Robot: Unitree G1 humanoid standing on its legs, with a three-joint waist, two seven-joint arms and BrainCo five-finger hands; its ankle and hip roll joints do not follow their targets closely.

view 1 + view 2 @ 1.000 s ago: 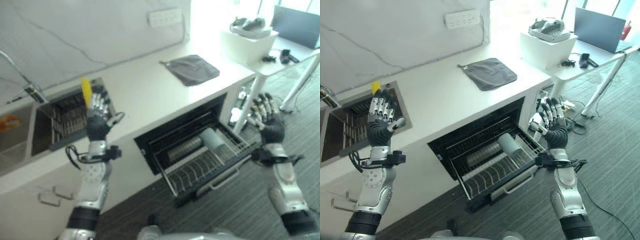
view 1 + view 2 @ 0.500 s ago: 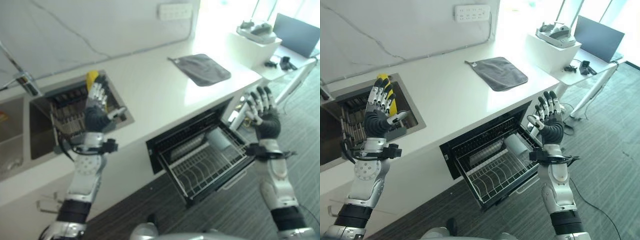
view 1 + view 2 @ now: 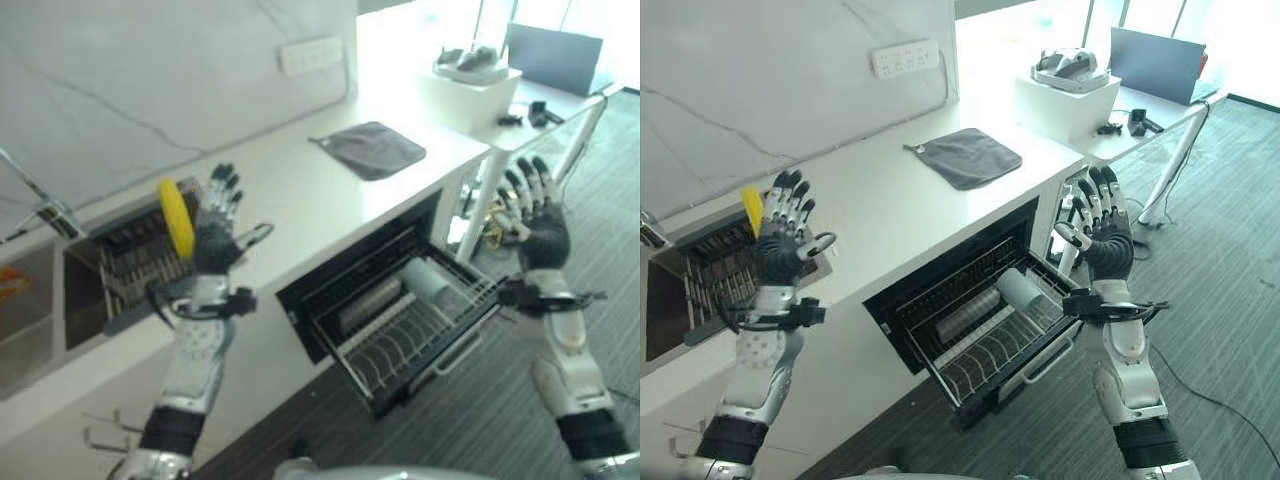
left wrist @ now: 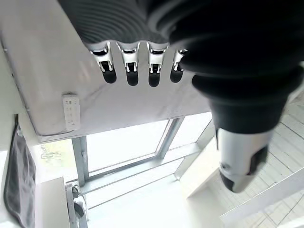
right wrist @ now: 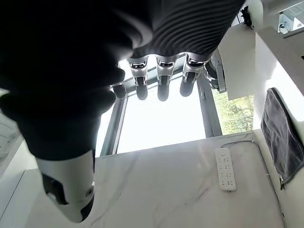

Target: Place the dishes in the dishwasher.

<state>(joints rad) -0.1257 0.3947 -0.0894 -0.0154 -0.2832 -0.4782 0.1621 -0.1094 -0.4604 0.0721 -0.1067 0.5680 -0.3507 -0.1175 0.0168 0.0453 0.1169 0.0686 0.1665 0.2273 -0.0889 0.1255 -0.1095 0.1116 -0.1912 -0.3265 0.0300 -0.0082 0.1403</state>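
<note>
A yellow plate [image 3: 177, 217] stands on edge in the dark rack [image 3: 130, 265] set in the sink at the left. Just right of it my left hand [image 3: 215, 240] is raised with straight spread fingers [image 4: 128, 71] and holds nothing. Below the counter the dishwasher [image 3: 940, 290] is open with its wire rack [image 3: 385, 345] pulled out. A pale cylindrical cup [image 3: 425, 278] lies on its side in that rack. My right hand [image 3: 540, 235] is raised above the rack's right end, open and empty, its fingers [image 5: 161, 80] straight.
A grey cloth [image 3: 370, 150] lies on the white counter [image 3: 880, 215], with a power strip [image 3: 905, 58] on the wall behind. A side table [image 3: 1140, 125] at the right carries a white box and a laptop. A faucet [image 3: 35, 185] stands left of the sink.
The whole picture has shifted, so the camera has moved. Both hands stay raised, open and empty. The plate and the rack lie as before.
</note>
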